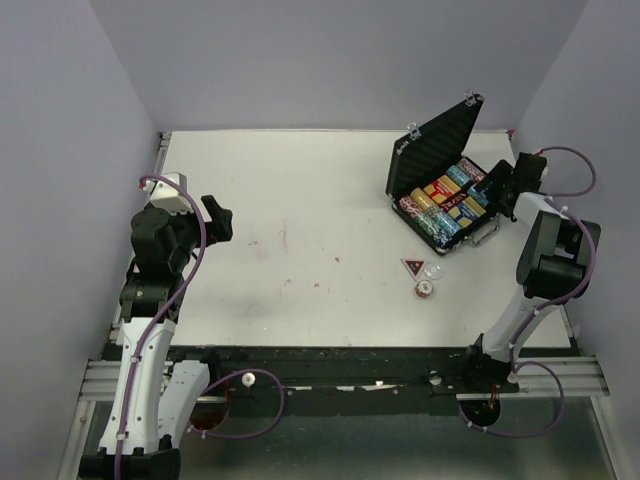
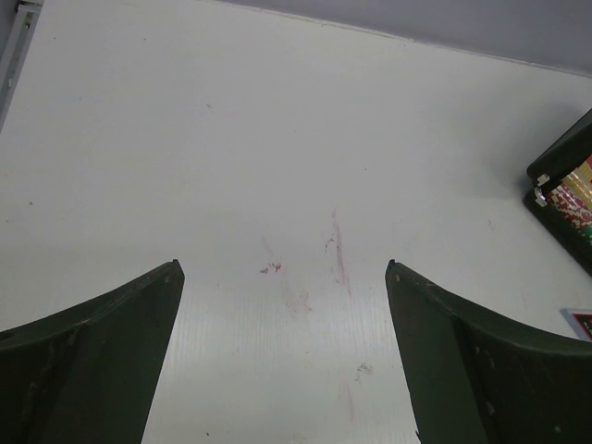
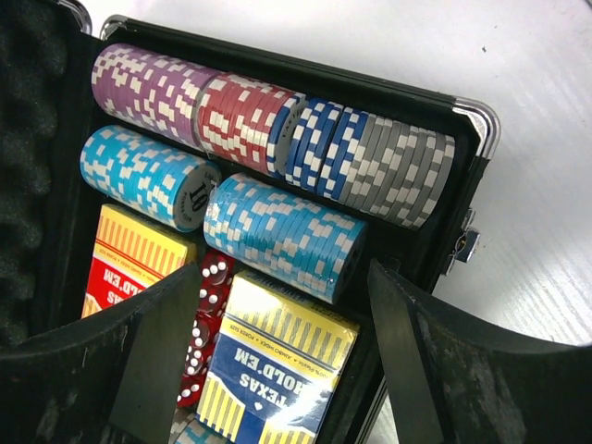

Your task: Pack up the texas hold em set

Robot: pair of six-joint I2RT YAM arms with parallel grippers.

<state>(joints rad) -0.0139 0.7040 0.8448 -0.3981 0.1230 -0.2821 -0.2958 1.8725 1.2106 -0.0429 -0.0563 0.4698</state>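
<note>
The right gripper [image 3: 282, 277] hangs with jaws wide apart just over the open case [image 3: 430, 250] on the white table [image 3: 546, 185]. Inside lie a chip row [image 3: 268, 125] of purple, red, blue and grey, then light blue chips [image 3: 277, 231], then two yellow card decks [image 3: 277, 370] with red dice [image 3: 208, 305] between them. The dark bumpy surface [image 3: 28, 139] at the left is perhaps lid foam.

Tiny disc [image 1: 434, 270], seemingly clear

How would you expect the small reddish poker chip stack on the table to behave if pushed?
The small reddish poker chip stack looks unbound, so it would likely shear apart. Being round, freed chips might roll. Squeezed from its sides, it is probably rigid.
</note>
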